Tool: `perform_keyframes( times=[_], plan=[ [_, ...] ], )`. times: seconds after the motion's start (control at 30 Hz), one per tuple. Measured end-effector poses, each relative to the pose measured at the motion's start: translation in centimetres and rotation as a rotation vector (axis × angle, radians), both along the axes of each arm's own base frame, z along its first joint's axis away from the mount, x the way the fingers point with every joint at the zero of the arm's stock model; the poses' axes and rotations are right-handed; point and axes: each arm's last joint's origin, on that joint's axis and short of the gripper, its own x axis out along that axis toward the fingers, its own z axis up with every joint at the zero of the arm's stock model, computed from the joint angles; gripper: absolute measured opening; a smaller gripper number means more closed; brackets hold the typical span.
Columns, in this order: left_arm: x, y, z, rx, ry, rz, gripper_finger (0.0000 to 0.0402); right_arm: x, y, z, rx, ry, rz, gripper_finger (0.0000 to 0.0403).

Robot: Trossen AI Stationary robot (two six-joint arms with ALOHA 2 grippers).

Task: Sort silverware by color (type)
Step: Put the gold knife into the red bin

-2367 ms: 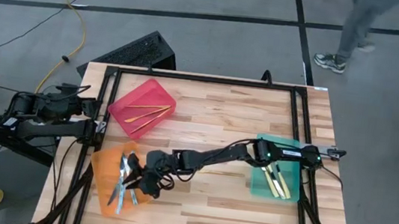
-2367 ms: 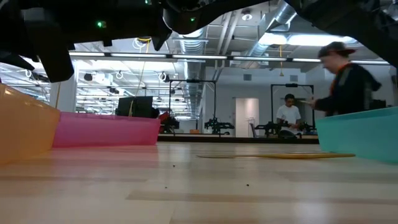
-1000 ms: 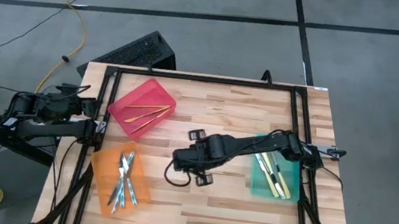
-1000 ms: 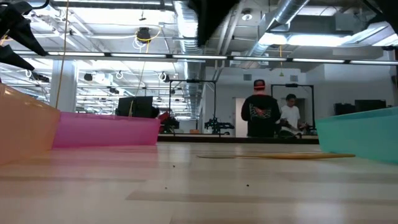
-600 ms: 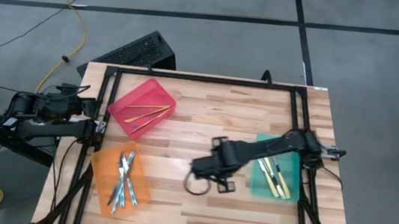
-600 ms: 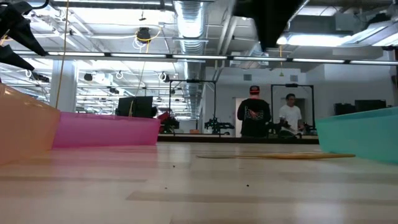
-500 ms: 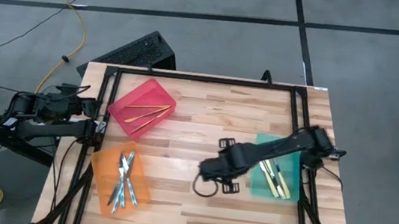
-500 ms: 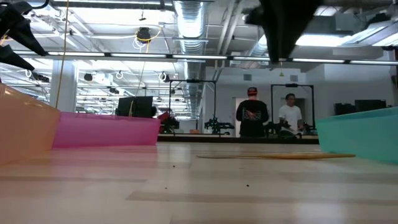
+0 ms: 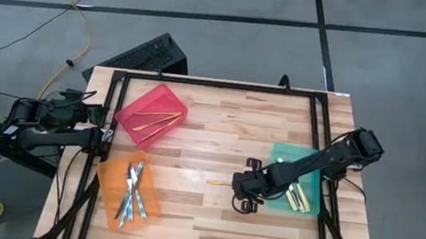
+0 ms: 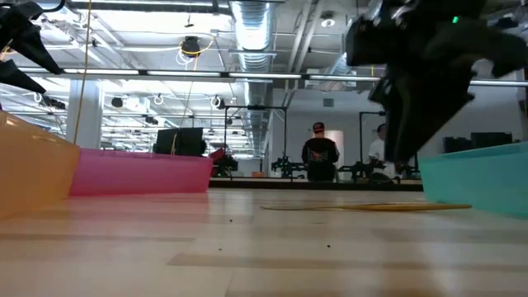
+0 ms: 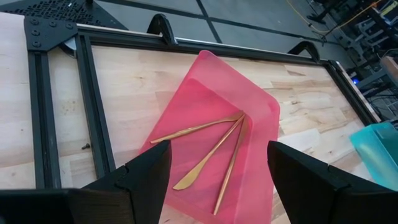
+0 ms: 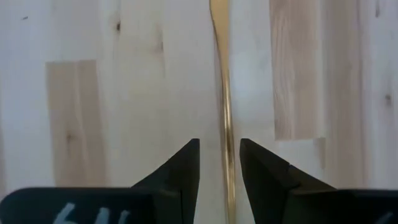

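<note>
down near the front edge of the table (image 9: 210, 216), the orange bin (image 9: 128, 190) holds the silvery-blue pieces (image 9: 132, 192). just beyond, mid-table, the right gripper (image 9: 244, 189) hangs over a loose gold piece (image 9: 219, 182) lying on the wood beside the teal bin (image 9: 296, 180); its fingers (image 12: 180, 168) stand apart on either side of the thin gold handle without pinching it. yellow-handled pieces (image 9: 294, 195) lie in the teal bin. farther back, three gold pieces (image 9: 155, 120) sit in the red bin (image 9: 152, 114). the left gripper (image 11: 217, 180) waits off the table's left edge with its fingers wide apart, empty.
</note>
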Motion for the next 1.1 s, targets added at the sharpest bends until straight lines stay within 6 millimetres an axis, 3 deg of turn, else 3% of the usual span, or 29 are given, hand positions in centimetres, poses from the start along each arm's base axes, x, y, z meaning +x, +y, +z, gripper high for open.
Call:
perform_keyframes(
  times=[0.13,0.4,0.53,0.87,1.1],
  plan=[
    [0.0,0.0,0.0,0.0,0.0,0.0,0.0247,0.6,-0.5,-1.4,0.005,0.007,-0.039,0.0169],
    [0.0,0.0,0.0,0.0,0.0,-0.001,0.0247,1.1,-0.7,-1.2,0.027,-0.031,-0.049,0.0245],
    [0.0,0.0,0.0,0.0,0.0,-0.001,0.0247,1.1,-0.3,-1.4,0.034,-0.037,-0.054,0.0249],
    [0.0,0.0,0.0,0.001,0.0,0.001,0.0247,2.4,0.6,-5.0,0.059,0.034,-0.022,0.0249],
    [0.0,0.0,0.0,-0.001,0.0,-0.001,0.0247,2.2,0.1,-5.6,0.099,0.106,-0.041,0.0249]
  ],
)
